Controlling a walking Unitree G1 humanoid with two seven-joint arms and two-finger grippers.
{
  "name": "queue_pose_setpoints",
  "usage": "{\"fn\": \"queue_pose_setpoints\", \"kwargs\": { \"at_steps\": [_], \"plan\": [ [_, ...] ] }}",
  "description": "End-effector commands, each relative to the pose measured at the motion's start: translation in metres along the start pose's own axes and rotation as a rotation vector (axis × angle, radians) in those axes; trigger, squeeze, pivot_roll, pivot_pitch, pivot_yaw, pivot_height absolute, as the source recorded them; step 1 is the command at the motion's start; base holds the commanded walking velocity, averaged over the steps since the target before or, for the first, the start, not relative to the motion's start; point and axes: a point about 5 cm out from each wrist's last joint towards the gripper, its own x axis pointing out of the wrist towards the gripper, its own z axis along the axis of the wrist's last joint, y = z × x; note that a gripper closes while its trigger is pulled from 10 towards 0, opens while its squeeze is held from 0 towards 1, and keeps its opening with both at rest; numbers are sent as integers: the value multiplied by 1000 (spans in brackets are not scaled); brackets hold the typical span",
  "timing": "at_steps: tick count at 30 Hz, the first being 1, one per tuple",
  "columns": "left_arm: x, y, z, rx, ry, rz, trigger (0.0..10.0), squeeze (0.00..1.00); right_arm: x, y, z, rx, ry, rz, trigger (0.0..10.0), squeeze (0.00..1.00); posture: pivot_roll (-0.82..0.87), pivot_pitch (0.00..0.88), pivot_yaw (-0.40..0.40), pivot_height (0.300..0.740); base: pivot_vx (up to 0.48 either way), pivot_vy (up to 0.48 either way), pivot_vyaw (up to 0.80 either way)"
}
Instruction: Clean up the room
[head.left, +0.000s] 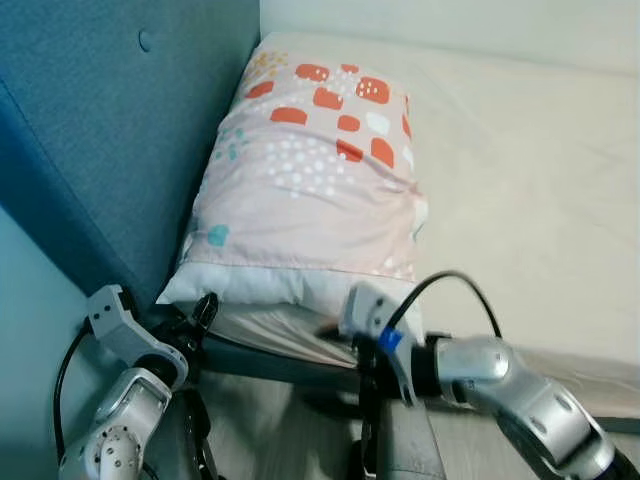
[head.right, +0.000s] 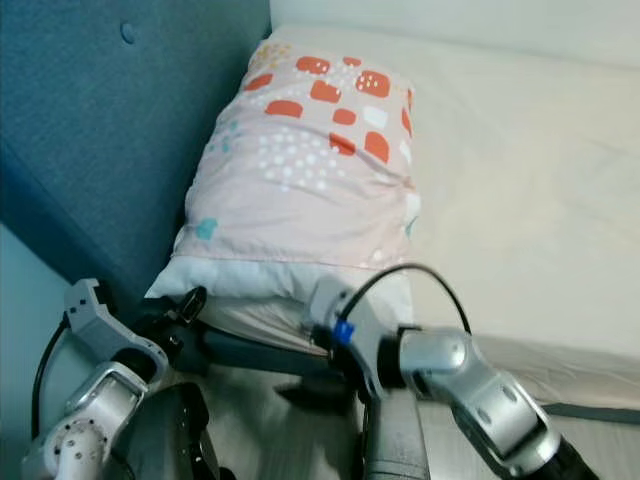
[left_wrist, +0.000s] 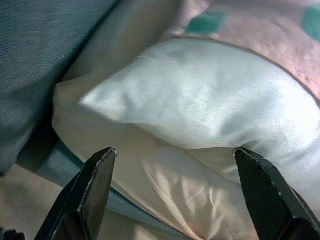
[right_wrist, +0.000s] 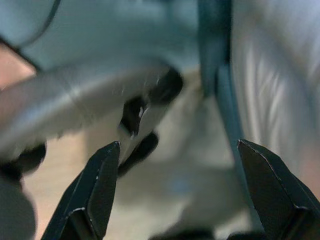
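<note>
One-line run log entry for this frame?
scene: pillow on bed by blue headboard | left tool: open, at pillow's near corner | right tool: open, below bed edge

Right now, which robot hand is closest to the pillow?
The left gripper: its open fingers point at the pillow's white corner, while the right gripper faces away.

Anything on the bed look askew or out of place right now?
Yes: the pillow lies at a slant against the blue headboard, its white near end hanging over the mattress edge. Left gripper, fingers open, points at that corner.
</note>
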Motion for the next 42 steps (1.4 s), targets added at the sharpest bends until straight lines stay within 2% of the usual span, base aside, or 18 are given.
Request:
{"fn": "queue_pose_setpoints", "kwargs": {
  "at_steps": [1, 3, 5, 8, 11, 13, 15, 17, 21, 25, 27, 28, 31, 33, 35, 37, 41, 42],
  "plan": [
    [0, 8, -1, 72, 20, 30, 10000, 0, -4, -1, -4, -10, 59, -33, 10000, 0, -78, 216, -33, 511, 0, 0, 0],
    [1, 10, 2, 100, 17, 41, 10000, 0, -7, -5, -5, -6, 73, -65, 10000, 0, -78, 216, -33, 511, 0, 0, 0],
    [3, 24, 14, 152, -12, 93, 10000, 0, -5, -22, -8, 19, 55, -157, 10000, 0, -76, 219, -36, 511, 0, 0, 0],
    [4, 29, 24, 177, -42, 114, 10000, 0, 4, -33, -13, 44, 11, -198, 10000, 0, -61, 227, -32, 511, 0, 0, 0],
    [4, 28, 28, 197, -57, 113, 10000, 0, 10, -37, -16, 65, -21, -201, 10000, 0, -61, 227, -32, 511, 0, 0, 0],
    [1, 24, 29, 217, -62, 102, 10000, 0, 19, -51, -11, 71, -100, -229, 10000, 0, -43, 237, -33, 511, 0, 0, 0],
    [-6, 22, 28, 226, -60, 102, 10000, 0, 29, -71, -2, 169, -256, -257, 10000, 0, -23, 261, -35, 511, 0, 0, 0],
    [-6, 22, 28, 226, -60, 102, 10000, 0, 29, -71, -2, 169, -256, -257, 10000, 0, -23, 261, -35, 511, 0, 0, 0],
    [-13, 21, 30, 273, -69, 105, 10000, 0, 40, -86, 0, 265, -346, -257, 10000, 0, 10, 278, -38, 511, 0, 0, 0],
    [-19, 20, 34, 299, -80, 107, 10000, 0, 40, -99, 9, 276, -403, -265, 10000, 0, 36, 298, -39, 511, 0, 0, 0],
    [-22, 19, 37, 311, -89, 111, 10000, 0, 35, -114, 21, 290, -474, -282, 10000, 0, 44, 302, -39, 511, 0, 0, 0],
    [-22, 19, 37, 311, -89, 111, 10000, 0, 35, -114, 21, 290, -474, -282, 10000, 0, 44, 302, -39, 511, 0, 0, 0],
    [-22, 15, 38, 326, -100, 110, 10000, 0, 29, -131, 33, 332, -579, -296, 10000, 0, 71, 300, -45, 511, 0, 0, 0],
    [-22, 14, 38, 328, -102, 110, 10000, 0, 28, -134, 34, 339, -597, -294, 10000, 0, 71, 300, -45, 511, 0, 0, 0],
    [-21, 13, 40, 340, -116, 109, 10000, 0, 20, -143, 50, 439, -756, -261, 10000, 0, 71, 284, -46, 511, 0, 0, 0],
    [-21, 12, 41, 344, -119, 109, 10000, 0, 18, -146, 54, 464, -800, -247, 10000, 0, 70, 283, -46, 511, 0, 0, 0],
    [-20, 12, 41, 345, -122, 110, 10000, 0, 21, -145, 56, 478, -812, -222, 10000, 0, 66, 274, -51, 511, 0, 0, 0],
    [-19, 12, 41, 343, -126, 109, 10000, 0, 30, -139, 53, 456, -761, -188, 10000, 0, 63, 264, -55, 511, 0, 0, 0]
  ]
}}
